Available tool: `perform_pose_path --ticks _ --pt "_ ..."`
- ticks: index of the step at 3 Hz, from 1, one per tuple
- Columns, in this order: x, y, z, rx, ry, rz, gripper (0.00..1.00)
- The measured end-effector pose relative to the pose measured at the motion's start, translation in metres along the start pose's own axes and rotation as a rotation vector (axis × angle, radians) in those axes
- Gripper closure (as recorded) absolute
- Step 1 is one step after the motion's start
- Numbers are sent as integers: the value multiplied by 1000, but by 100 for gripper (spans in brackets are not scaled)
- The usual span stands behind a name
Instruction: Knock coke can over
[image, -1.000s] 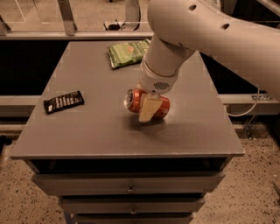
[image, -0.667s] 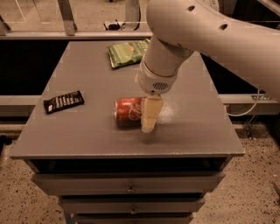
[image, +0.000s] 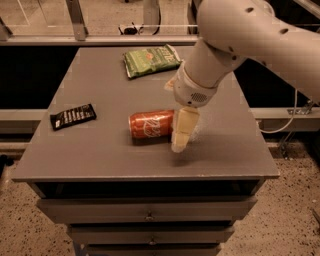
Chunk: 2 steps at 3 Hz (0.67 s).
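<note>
The coke can (image: 151, 124), red with white script, lies on its side near the middle of the grey tabletop (image: 100, 145), its long axis running left to right. My gripper (image: 182, 131) hangs from the white arm just to the can's right end, its cream finger (image: 183, 127) pointing down at the table and overlapping that end of the can. Only one finger shows clearly.
A green snack bag (image: 151, 60) lies at the back of the table. A black wrapped bar (image: 73, 116) lies at the left. The table's front edge is close below the can, with drawers (image: 150, 215) underneath. A cable hangs at the right.
The can has gone from tilted under the gripper to lying flat on its side, further left. The gripper has moved slightly sideways and stays at the can's right end.
</note>
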<state>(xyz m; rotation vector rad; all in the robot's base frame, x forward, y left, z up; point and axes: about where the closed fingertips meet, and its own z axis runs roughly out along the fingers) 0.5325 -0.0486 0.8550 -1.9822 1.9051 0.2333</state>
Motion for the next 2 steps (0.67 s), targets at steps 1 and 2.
perform_pose_path --ticks 1,2 --pt "49 -9 -27 47 -174 82 0" --pt "103 -13 -76 128 -386 180 0"
